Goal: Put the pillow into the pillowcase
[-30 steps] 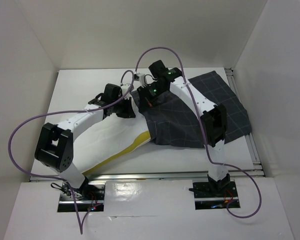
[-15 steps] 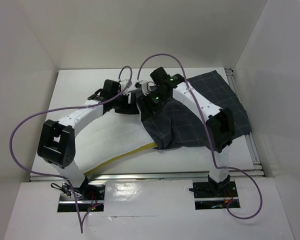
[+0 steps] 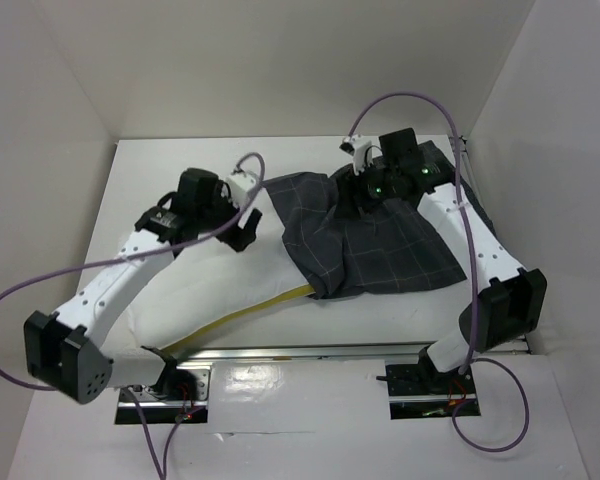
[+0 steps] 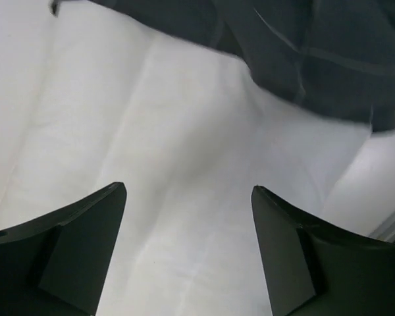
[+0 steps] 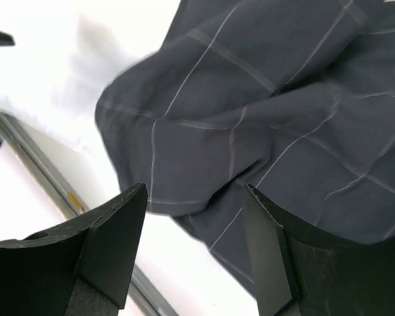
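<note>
From above, the puffy white rectangular pillow [image 3: 220,285] lies on the white bench [image 3: 150,160], left of the middle, with its yellow band [image 3: 255,308] along the near edge. The dark charcoal fabric pillowcase [image 3: 390,250], marked with a thin pale grid, lies rumpled to the right, and its left part drapes over the pillow's right end; whether that end is inside the sleeve or only beneath it cannot be told. The left claw [image 3: 245,228] hangs over the pillow's far side, just beside the cloth's left edge, and the right claw [image 3: 348,200] is over the far part of the pillowcase. In the left wrist view the left claw's two dark fingers [image 4: 85,243] are spread wide with nothing between them, bare white pillow fabric below and the pillowcase's edge across the top. In the right wrist view the right claw's fingers [image 5: 112,234] are likewise spread apart and grip nothing; creased dark cloth fills most of the picture, with the white pillow at the upper left and a metal rail [image 5: 33,158] of the bench at the lower left
</note>
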Controlling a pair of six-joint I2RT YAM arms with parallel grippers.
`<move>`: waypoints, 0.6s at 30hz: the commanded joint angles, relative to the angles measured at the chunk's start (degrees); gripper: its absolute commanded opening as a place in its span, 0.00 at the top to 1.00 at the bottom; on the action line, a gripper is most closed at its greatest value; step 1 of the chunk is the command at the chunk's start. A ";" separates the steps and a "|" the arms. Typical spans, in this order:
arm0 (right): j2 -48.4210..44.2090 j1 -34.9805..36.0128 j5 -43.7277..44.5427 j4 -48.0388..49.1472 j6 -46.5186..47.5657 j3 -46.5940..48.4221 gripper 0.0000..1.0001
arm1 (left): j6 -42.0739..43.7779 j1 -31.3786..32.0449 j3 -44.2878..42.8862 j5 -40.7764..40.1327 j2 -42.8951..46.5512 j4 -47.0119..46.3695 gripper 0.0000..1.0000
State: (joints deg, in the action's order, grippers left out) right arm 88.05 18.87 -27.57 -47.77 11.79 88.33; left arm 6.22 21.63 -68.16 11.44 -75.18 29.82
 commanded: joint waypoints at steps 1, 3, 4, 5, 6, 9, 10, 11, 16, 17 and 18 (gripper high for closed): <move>-3.67 0.64 -1.78 3.38 2.71 -6.23 0.33 | 16.43 4.21 6.18 -5.46 7.66 6.91 0.09; -5.77 1.25 -2.31 3.38 3.33 -9.74 0.33 | 22.94 5.70 10.04 -5.99 11.44 8.05 0.05; -6.48 1.25 -2.31 3.99 3.33 -10.80 0.33 | 26.70 5.71 11.20 -5.99 15.28 9.01 0.01; -7.71 1.25 -1.70 4.00 3.33 -11.95 0.33 | 28.57 6.66 12.25 -5.99 17.06 9.63 0.00; -7.72 1.25 -1.09 4.61 3.33 -12.83 0.33 | 30.07 7.28 13.22 -5.38 18.82 9.64 0.00; -9.03 1.78 -0.11 5.14 2.80 -14.95 0.33 | 34.82 7.29 17.69 -2.93 23.84 11.74 0.00; -9.04 1.78 0.67 5.14 2.80 -15.73 0.33 | 35.70 7.29 18.41 -2.31 24.54 12.44 0.00; -9.04 1.78 0.68 5.14 2.28 -15.74 0.33 | 36.49 7.29 19.20 -1.69 25.07 14.02 0.00; -8.51 1.78 0.68 5.14 1.22 -16.96 0.33 | 38.52 7.29 25.08 4.27 28.41 18.33 0.00; -8.51 1.78 0.68 5.14 1.22 -16.97 0.33 | 40.08 7.29 26.05 4.90 29.03 18.86 0.00; -8.51 1.78 0.68 4.62 1.22 -16.97 0.33 | 40.62 7.29 26.84 5.43 29.56 18.87 0.00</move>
State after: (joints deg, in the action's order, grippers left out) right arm 81.25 20.12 -27.29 -45.28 13.43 71.90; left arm 42.28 28.71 -42.89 12.19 -47.57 45.60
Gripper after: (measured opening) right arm 0.670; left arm 1.001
